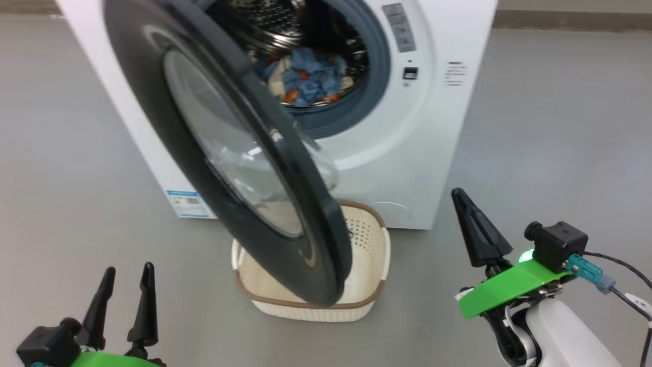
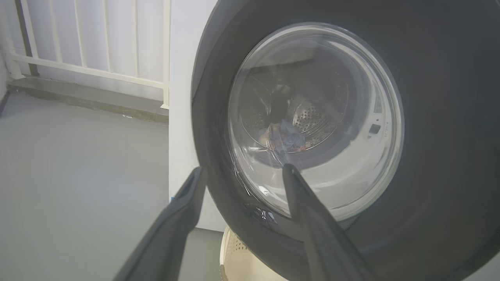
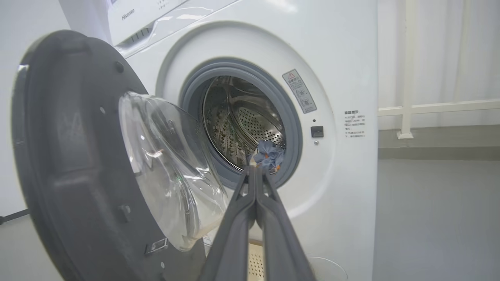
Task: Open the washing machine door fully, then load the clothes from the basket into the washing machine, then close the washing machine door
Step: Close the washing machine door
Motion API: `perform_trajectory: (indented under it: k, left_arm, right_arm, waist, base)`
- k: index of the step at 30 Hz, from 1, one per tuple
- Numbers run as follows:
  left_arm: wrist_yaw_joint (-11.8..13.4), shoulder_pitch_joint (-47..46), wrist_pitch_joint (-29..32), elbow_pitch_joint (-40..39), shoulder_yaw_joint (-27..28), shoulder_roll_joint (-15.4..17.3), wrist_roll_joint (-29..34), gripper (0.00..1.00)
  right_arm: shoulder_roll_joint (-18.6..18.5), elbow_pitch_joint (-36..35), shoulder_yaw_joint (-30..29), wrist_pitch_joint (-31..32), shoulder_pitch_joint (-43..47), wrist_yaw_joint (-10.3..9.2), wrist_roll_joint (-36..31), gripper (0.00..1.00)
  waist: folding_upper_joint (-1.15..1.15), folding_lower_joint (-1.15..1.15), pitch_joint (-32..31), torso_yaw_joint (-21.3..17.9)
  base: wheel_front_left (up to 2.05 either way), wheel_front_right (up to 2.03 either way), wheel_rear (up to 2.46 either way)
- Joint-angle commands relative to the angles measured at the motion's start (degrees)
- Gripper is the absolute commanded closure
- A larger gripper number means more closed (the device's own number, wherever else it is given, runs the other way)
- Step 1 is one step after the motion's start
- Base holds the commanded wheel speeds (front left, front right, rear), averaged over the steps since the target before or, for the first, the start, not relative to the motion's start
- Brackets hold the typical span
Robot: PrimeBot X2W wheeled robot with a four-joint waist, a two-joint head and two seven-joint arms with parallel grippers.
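Seven o'clock: left pincer [image 1: 129, 268] spread wide, empty. The washing machine door [image 1: 229, 153] hangs ajar at centre, over the basket [image 1: 364, 239] at six. Blue printed clothes [image 1: 308, 79], perhaps a cream piece too, lie in the drum [image 1: 270, 25] at twelve. Four o'clock: right pincer [image 1: 457, 194] pinched shut, empty.

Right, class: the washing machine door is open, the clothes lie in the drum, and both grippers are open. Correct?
Not quite: the left gripper is open, but the right gripper is shut, as the right wrist view shows. The rest holds.
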Motion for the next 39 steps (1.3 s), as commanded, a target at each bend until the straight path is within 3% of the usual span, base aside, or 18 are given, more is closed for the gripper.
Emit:
perform_trajectory:
  k: [1,10,15,21,28,39]
  left_arm:
    - [-0.3,-1.5,-0.5,-0.9,1.8,1.1,-0.4,0.0]
    - [-0.3,-1.4,-0.5,-0.6,1.7,0.8,-0.5,0.0]
    - [-0.3,-1.2,-0.5,-0.5,1.7,0.7,-0.6,0.0]
    - [-0.3,-1.5,-0.5,-0.1,1.7,0.7,-0.6,0.0]
    - [-0.3,-1.3,-0.5,0.0,1.6,0.3,-0.6,0.0]
    - [-0.3,-1.3,-0.5,-0.1,2.0,-0.1,-0.7,0.0]
  right_arm:
    - [0.3,-1.8,1.4,-0.5,-1.6,0.43,0.4,1.0]
    - [2.4,-11.1,4.0,-0.5,-2.0,0.43,-0.2,1.0]
    - [3.0,-16.6,4.8,-0.5,-1.4,0.43,-1.2,1.0]
    - [2.5,-19.7,9.7,-0.5,-1.1,0.43,-1.5,1.0]
    - [-1.3,-15.6,17.7,-0.5,-0.9,0.43,0.3,1.0]
    - [-3.8,-4.5,24.3,-0.5,-4.3,0.43,4.1,1.0]
  waist:
    - [0.0,0.0,-0.6,3.1]
    - [0.0,0.0,-1.1,8.0]
    - [0.0,0.0,-1.3,9.1]
    - [0.0,0.0,-1.5,9.7]
    - [0.0,0.0,-1.9,10.3]
    - [0.0,0.0,-1.3,10.8]
  base:
    - [0.0,0.0,0.0]
    - [0.0,0.0,0.0]
    - [0.0,0.0,0.0]
    - [0.0,0.0,0.0]
    - [0.0,0.0,0.0]
    - [0.0,0.0,0.0]
